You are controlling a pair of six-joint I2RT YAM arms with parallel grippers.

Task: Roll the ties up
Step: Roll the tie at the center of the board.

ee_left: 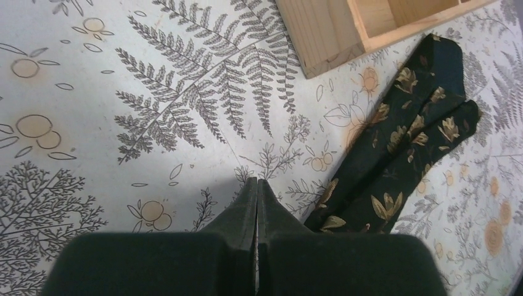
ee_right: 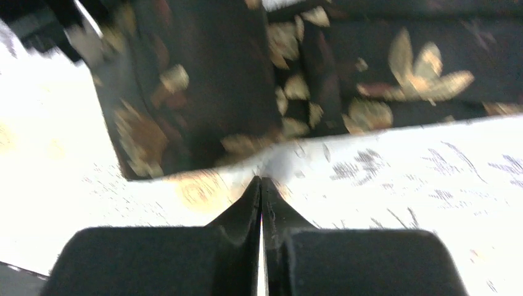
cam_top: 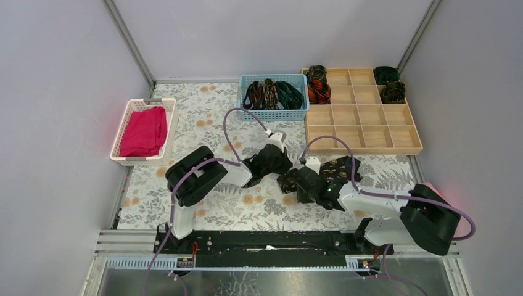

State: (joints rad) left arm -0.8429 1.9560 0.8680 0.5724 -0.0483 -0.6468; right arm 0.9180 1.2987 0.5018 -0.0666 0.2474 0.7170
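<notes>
Fern-and-blossom printed tablecloth [cam_top: 247, 209], grey walls around. We list:
- left gripper [ee_left: 256, 185]: fingers pressed together on nothing, tips over bare cloth.
- right gripper [ee_right: 261, 183]: fingers likewise pressed together, empty, just short of the black gold-flecked tie [ee_right: 203, 80].
- That tie lies flat and doubled on the cloth, near the wooden tray [cam_top: 364, 148].
- coiled ties [cam_top: 319, 92]: in the tray's far compartments.
- loose ties [cam_top: 271, 94]: in the blue basket [cam_top: 273, 115].
- magenta cloth [cam_top: 145, 131]: in the white basket [cam_top: 121, 132], far left.

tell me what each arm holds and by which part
Nothing is held. The left fingers are shut beside the black fabric tie with gold flowers; the right fingers are shut at its edge.
</notes>
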